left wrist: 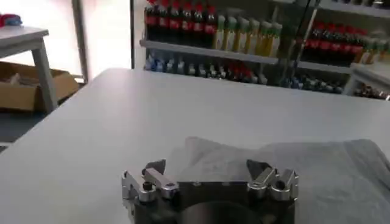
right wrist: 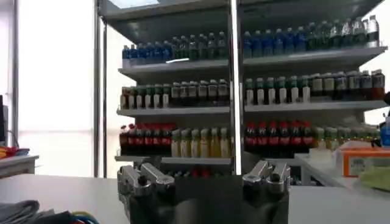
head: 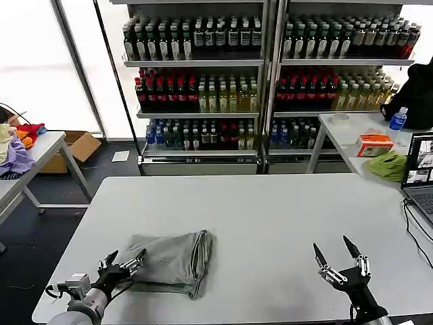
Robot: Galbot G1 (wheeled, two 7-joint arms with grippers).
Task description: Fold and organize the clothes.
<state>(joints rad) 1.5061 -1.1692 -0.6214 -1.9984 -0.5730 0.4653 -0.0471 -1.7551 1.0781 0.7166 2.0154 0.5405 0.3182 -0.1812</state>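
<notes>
1. The grey T-shirt [head: 172, 261] is lying folded in a soft bundle on the white table [head: 270, 210], near the front edge and toward the robot's left side.
2. The shirt's folded edge is facing the middle of the table, and a few layers are showing there.
3. The left gripper [head: 125, 261] is sitting low at the shirt's left end, with its two fingers spread apart.
4. One of its fingertips [head: 140, 255] is right at the edge of the cloth, but the fingers are not squeezing anything.
5. In the left wrist view, the left gripper [left wrist: 207, 167] is pointing over the grey T-shirt [left wrist: 317, 170], which is spreading out just past the fingers.
6. The right gripper [head: 336, 251] is waiting over the bare table on the robot's right side, well apart from the shirt.
7. Its two dark fingers are pointing up and away from each other, so it is open and holding nothing.
8. In the right wrist view, the right gripper [right wrist: 204, 173] is facing the shelves of drink bottles [right wrist: 244, 91].
9. Those shelves of drink bottles [head: 264, 74] are standing behind the table.
10. A side table [head: 352, 132] on the right is holding an orange box [head: 374, 143], a lime-green cloth [head: 389, 164] and a laptop [head: 421, 172].
</notes>
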